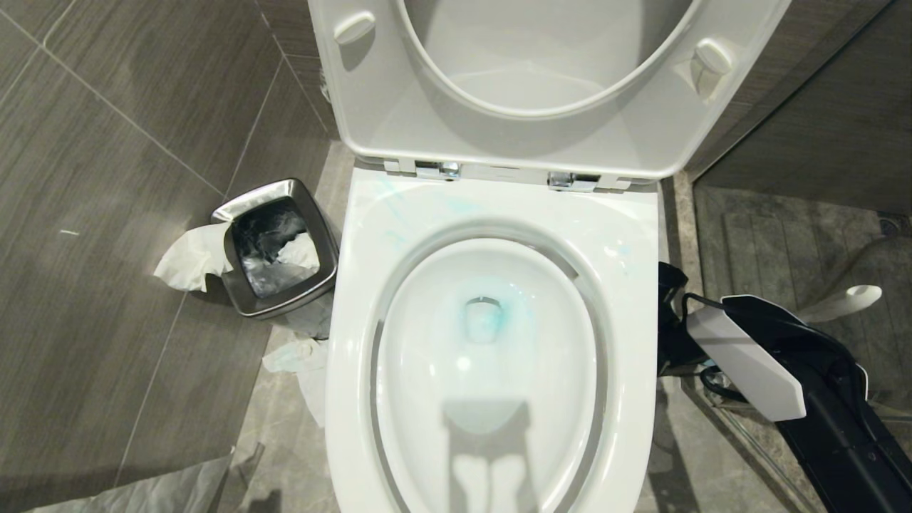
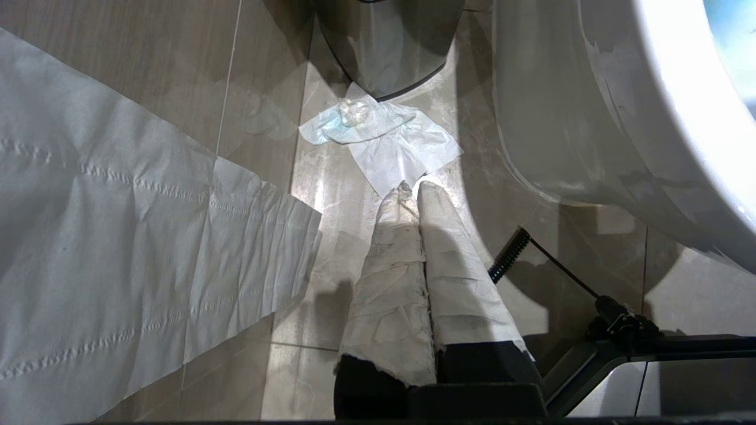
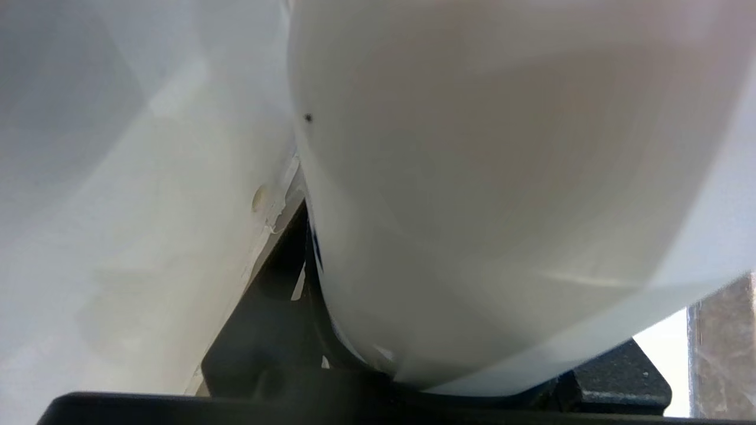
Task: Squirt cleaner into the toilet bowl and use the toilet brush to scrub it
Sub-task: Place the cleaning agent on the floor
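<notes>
Teal-blue cleaner (image 1: 483, 320) tints the water at the bottom of the toilet bowl (image 1: 491, 370), which fills the centre of the head view, and thin streaks of it mark the wide flat rim at upper left near the hinges. The seat and lid (image 1: 548, 78) stand raised across the top of the frame. No brand, label or writing can be read anywhere.

At the right edge of the head view the right arm (image 1: 755, 356) reaches down beside the bowl's outer wall. A slim white handle with a rounded end, the toilet brush (image 1: 848, 299), slants just above the arm. The right gripper (image 3: 366, 330) shows in its wrist view pressed around a large smooth white curved object (image 3: 502, 206); the fingers look part open around it, though what the object is cannot be told.

The left gripper (image 2: 413, 195) hangs low over the floor, its paper-wrapped fingers (image 2: 393, 277) closed together and empty, pointing at a crumpled tissue (image 2: 384, 136).

A steel waste bin (image 1: 274, 246) stands at middle left of the head view, tissue (image 1: 189, 260) draped over its edge.
</notes>
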